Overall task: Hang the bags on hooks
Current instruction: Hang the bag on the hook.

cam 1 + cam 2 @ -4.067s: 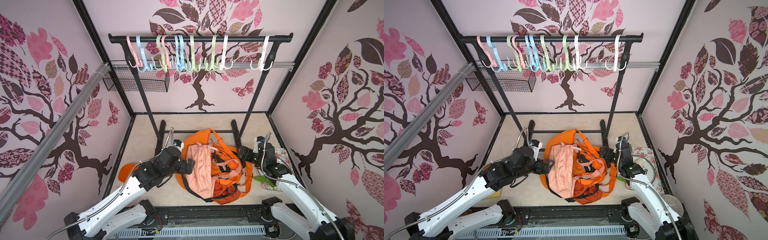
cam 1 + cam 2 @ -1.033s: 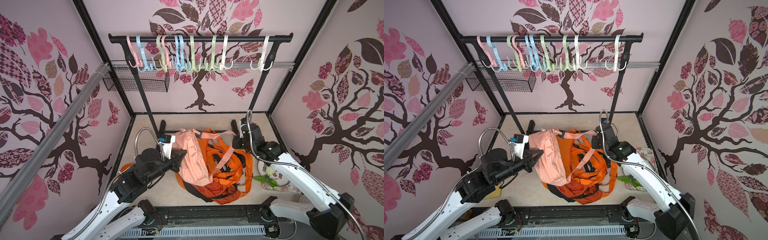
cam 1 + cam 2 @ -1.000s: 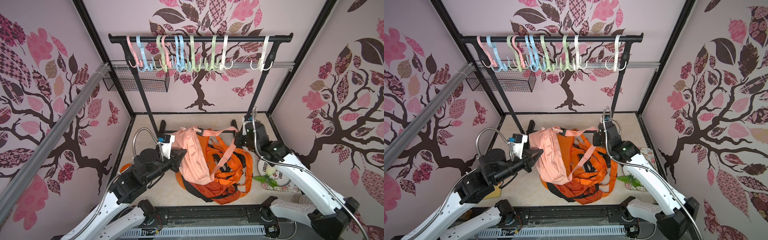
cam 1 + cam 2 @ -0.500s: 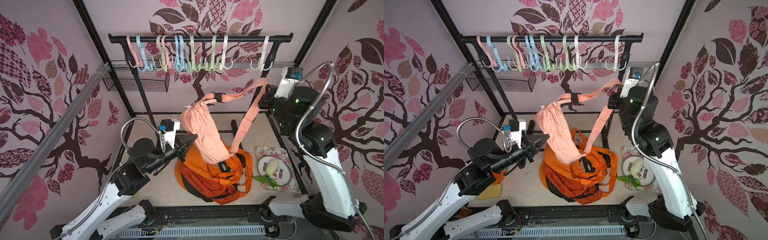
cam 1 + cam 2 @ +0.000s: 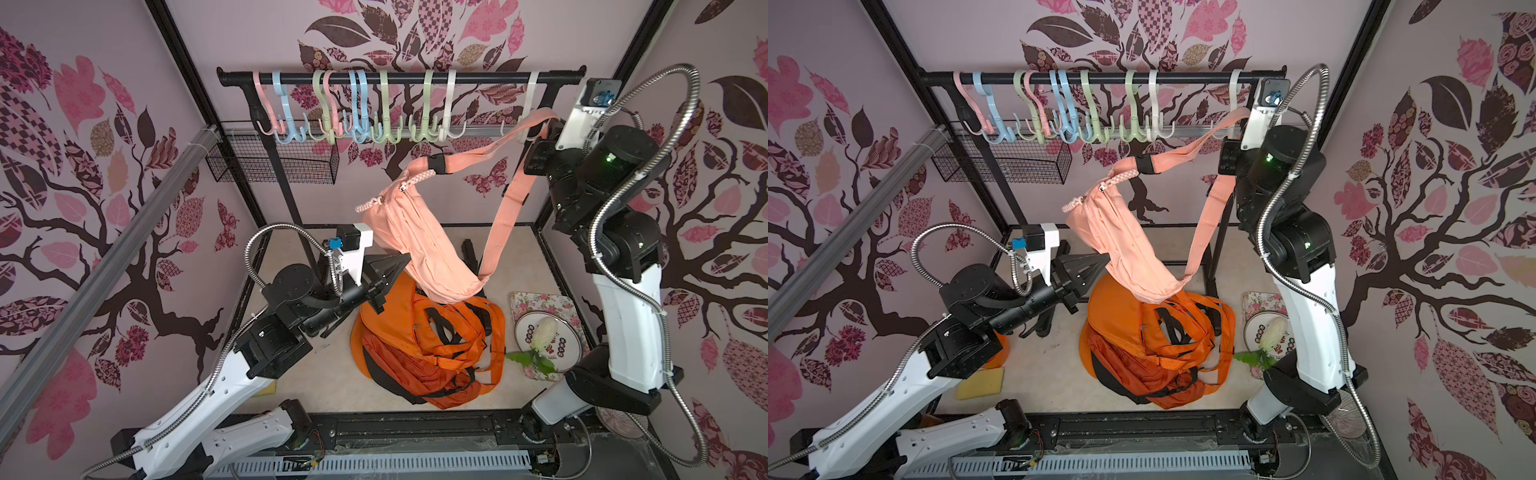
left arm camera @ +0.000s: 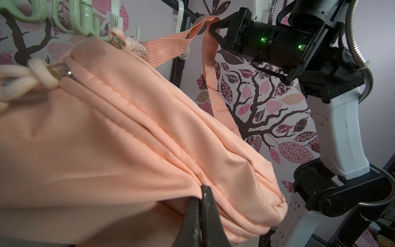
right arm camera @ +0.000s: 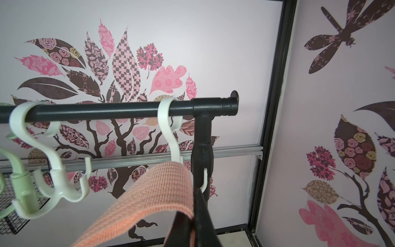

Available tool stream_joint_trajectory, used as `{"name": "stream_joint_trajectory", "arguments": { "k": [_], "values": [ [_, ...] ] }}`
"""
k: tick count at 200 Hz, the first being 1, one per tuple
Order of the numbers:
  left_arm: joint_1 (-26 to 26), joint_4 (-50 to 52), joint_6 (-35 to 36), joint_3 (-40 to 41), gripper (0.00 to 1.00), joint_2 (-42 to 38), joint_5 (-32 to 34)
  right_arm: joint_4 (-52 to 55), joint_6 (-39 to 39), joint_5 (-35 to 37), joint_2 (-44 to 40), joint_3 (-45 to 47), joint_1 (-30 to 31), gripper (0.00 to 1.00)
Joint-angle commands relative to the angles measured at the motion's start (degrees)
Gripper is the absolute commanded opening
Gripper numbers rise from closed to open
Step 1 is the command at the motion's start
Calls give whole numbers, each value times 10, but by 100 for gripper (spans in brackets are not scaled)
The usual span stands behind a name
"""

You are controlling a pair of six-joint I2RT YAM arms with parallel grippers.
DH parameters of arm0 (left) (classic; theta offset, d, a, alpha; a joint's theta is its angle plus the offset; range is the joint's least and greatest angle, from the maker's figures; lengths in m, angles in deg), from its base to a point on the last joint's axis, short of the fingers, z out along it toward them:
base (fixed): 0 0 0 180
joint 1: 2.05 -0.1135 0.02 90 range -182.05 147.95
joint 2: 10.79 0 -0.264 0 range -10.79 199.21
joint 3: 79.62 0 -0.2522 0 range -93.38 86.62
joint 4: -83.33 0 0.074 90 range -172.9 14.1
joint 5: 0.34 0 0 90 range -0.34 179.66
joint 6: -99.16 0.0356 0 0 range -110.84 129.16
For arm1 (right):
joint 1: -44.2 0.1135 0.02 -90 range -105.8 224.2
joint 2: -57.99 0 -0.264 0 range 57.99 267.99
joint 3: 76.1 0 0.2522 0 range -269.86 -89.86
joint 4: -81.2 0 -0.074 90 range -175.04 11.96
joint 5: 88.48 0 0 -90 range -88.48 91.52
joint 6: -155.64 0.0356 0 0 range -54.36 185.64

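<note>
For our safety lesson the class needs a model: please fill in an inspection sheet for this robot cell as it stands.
Surface: beige floor, no spill seen.
Job's things: peach bag hangs lifted by its strap; strap close to the end white hook on the rail, not seen hooked.
Clutter: orange backpack, plate with flower, yellow sponge, wire basket.
Grippers: left gripper shut on bag fabric; right gripper shut on strap.
Cables: metal conduits loop free at both arms.
Surroundings: tree-decal walls.
</note>
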Motion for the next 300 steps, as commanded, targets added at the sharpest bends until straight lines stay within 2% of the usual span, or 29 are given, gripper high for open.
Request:
{"name": "stream_joint_trajectory", "arguments": {
  "k": [1, 49, 110, 155, 211, 263, 300],
  "values": [
    [2, -16, 14, -48, 0, 18, -8, -27, -22, 14, 18, -24, -18, 0],
    [2, 18, 24, -99, 0, 67, 6, 0, 28, -60, 39, -23, -99, 0],
    [0, 41, 23, -120, 0, 105, 25, 41, 48, -102, 53, 29, -106, 0],
    [0, 42, 13, -96, 0, 109, 25, 17, 62, -106, -4, 155, -109, 0],
    [0, 43, 7, -77, 0, 111, 20, 8, 76, -136, -51, 234, -125, 0],
    [-4, 54, 3, -71, 0, 118, 18, 15, 87, -167, -62, 249, -125, 0],
    [-32, 64, -39, -87, 0, 144, -5, 25, 84, -174, -62, 232, -125, 0]
  ]
}}
